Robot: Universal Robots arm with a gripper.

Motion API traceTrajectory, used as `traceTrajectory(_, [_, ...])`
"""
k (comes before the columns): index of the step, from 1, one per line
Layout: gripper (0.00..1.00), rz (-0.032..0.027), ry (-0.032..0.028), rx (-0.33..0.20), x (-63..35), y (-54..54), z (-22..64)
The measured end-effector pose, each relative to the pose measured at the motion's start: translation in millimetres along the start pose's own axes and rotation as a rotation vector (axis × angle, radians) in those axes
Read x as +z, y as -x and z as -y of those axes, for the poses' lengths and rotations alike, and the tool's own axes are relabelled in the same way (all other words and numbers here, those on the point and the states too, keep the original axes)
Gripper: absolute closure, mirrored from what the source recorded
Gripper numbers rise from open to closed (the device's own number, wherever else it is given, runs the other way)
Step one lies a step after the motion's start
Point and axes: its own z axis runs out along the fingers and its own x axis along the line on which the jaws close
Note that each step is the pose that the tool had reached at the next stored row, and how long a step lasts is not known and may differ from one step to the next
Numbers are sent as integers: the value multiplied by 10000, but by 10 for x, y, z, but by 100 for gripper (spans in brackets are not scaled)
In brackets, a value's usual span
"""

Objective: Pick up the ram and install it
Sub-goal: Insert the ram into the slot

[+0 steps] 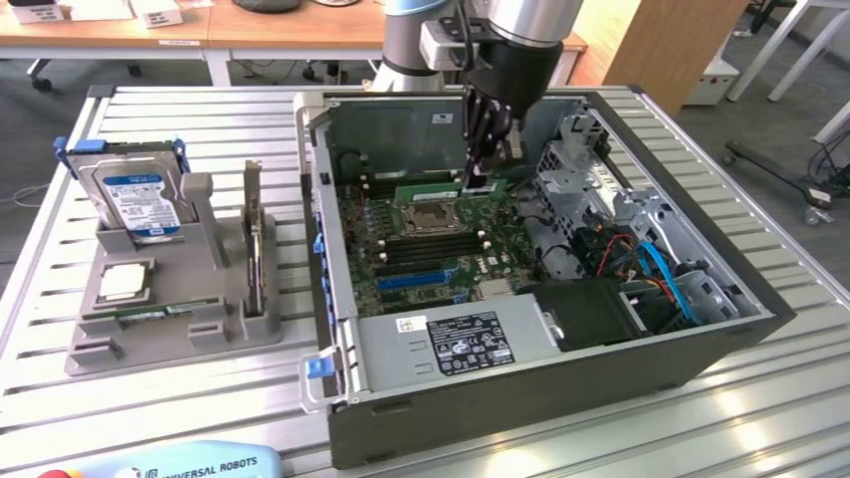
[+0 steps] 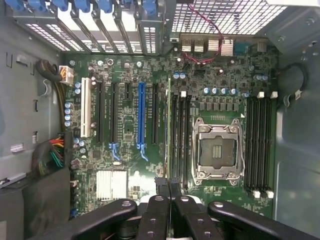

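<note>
- Pincer [image 1: 481,175] [image 2: 168,186] clamped nearly shut, gripping the ram [image 1: 453,185] [image 2: 168,130] by its top edge.
- Ram hangs straight below the pincer, just beside the CPU socket [image 1: 429,212] [image 2: 216,151].

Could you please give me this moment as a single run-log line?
gripper: jaws shut on the ram | position: inside computer case, over memory slots beside CPU socket | seating: cannot tell

Two rams [image 1: 432,183], one hard drive [image 1: 137,199], one expansion card [image 1: 253,239], one computer case [image 1: 531,388], one end effector [image 1: 481,177].
</note>
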Motion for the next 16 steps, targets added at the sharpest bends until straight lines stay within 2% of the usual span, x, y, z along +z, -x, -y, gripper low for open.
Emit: traceTrajectory(16, [89,-3,0,0,163,-1,7])
